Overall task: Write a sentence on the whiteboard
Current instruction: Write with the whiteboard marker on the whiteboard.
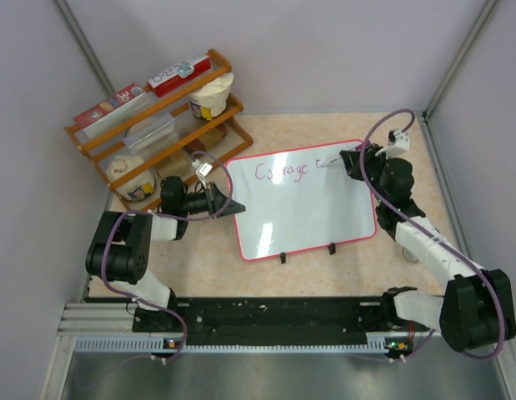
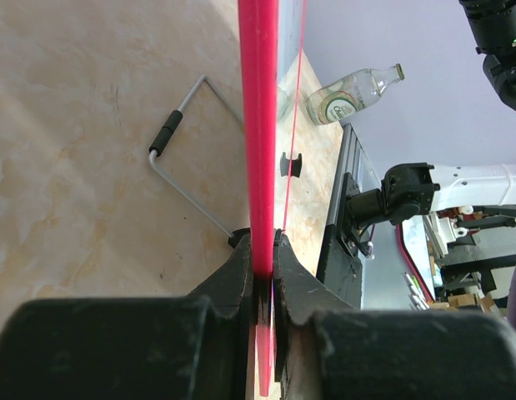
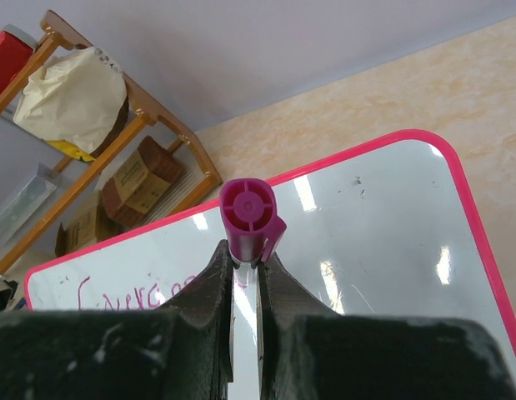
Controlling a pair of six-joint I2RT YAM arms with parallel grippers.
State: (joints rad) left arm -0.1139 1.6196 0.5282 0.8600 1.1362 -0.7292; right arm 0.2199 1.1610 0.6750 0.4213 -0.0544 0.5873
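Top external view: the whiteboard (image 1: 308, 208) stands tilted on the table (image 1: 391, 125), right of centre, with its two black clips (image 1: 283, 257) on the near edge. The sentence (image 1: 283, 171) is begun but not finished. One word in pink cursive, "Courage", runs along the far left part of the board, and a short stroke that looks like the start of a second word stands just to its right.

The right gripper (image 1: 348, 160) hangs over the far side of the board beside that stroke. It is pinched narrow on a purple marker (image 3: 247, 212), whose capped butt end juts up between the jaws in the right wrist view. Whether the tip is touching the surface cannot be made out.

At the board's left edge the left gripper (image 1: 228, 204) is clamped on the pink rim. The left wrist view shows the rim squeezed between its jaws, apparently steadying the board.

A wooden rack (image 1: 157, 117) of packets and tubs stands at the far left, well apart from the work.

Judged from the board, the task is in its early part. The right end of the first line and all the white space nearer the arms remain unwritten. How many words are to come cannot be told.
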